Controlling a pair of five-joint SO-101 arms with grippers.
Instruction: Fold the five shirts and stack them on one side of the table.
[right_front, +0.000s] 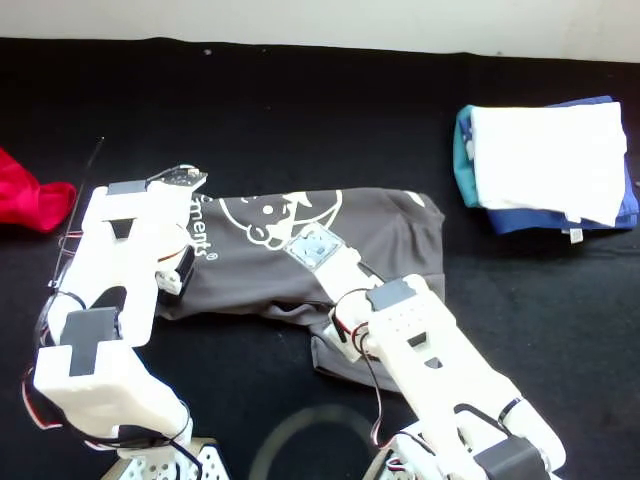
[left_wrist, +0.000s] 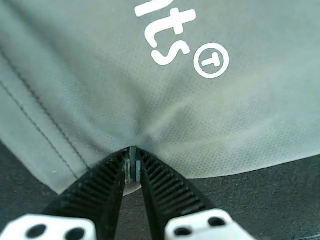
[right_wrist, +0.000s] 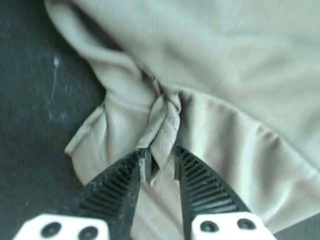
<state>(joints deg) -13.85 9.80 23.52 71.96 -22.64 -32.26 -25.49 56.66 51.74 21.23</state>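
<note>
Grey shirt lies mid-surface, lower part bunched. Left gripper is clamped tight on its edge, just beside the white print. Right gripper is pinching a gathered seam fold of the same shirt. Folded stack, white on top, sits at the right side. Red shirt is crumpled at the left edge.
</note>
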